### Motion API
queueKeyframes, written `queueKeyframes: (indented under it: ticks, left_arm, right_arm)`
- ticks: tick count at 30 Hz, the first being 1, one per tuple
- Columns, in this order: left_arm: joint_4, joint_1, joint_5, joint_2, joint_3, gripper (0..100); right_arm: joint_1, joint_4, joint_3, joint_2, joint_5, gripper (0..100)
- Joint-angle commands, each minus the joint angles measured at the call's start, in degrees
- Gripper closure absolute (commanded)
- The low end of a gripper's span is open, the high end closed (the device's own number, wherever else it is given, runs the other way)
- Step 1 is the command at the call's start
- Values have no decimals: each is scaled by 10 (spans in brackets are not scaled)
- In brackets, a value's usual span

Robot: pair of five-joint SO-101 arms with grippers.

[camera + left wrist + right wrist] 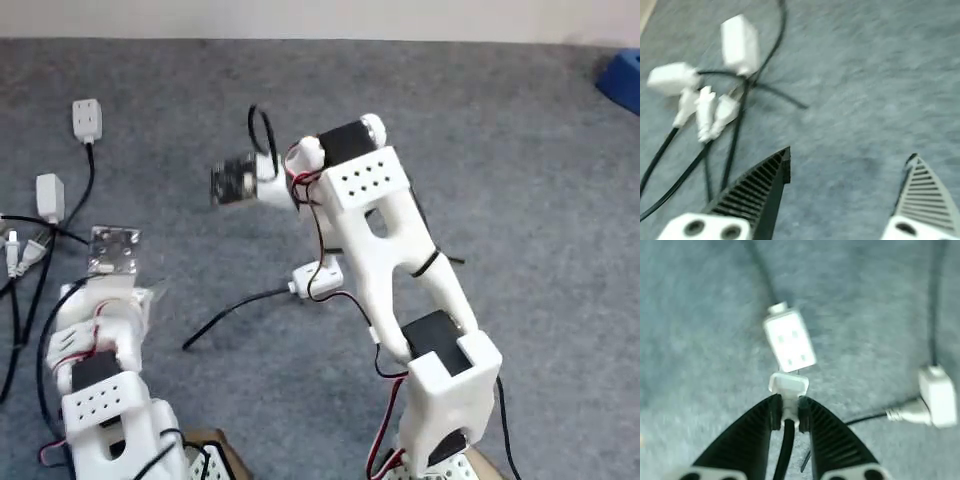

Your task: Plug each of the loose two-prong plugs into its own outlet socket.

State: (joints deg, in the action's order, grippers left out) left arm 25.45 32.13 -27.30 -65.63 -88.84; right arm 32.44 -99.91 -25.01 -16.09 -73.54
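— While the right arm (400, 260) stands mid-counter, what lies under it?
— Grey, short-napped carpet covers the counter (540, 180). A pale strip runs along its far edge, and a blue thing (622, 78) sits at the far right corner.
— What are the arms made of?
— Both are white plastic shells with rows of small holes, black motors, and red and black wires. The left arm (100, 400) is at the near left corner.
— What about their jaws?
— The left jaws are black ribbed wedges, spread wide with nothing between them, above bare carpet. The right jaws are clamped on a plug (788, 384). It is white and flat-headed, and its black cord (785, 440) runs back between them.
— Where is that plug?
— It is right at the near end of a socket (790, 342), a white rounded block with slots in its upper face. I cannot tell whether they touch.
— Is there anything else?
— A side socket (939, 395) lies apart, with a pale connector (905, 414) joined to its end. Ahead of the left jaws lie two left sockets (740, 44). Beside them are loose plugs (705, 112), small and white, among crossing black leads (735, 145).
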Motion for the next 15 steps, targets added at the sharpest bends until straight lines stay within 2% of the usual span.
queueKeyframes:
  ticks: [1, 10, 15]
  left_arm:
    - [-43, 53, -11, -8, -15, 656]
    - [-46, 60, -11, -7, -20, 656]
    - [-47, 83, -11, -7, -40, 656]
  right_arm:
    - [-8, -9, 38, 34, -82, 991]
    - [-10, 5, 44, 36, -154, 991]
    - [-9, 73, 48, 34, -166, 991]
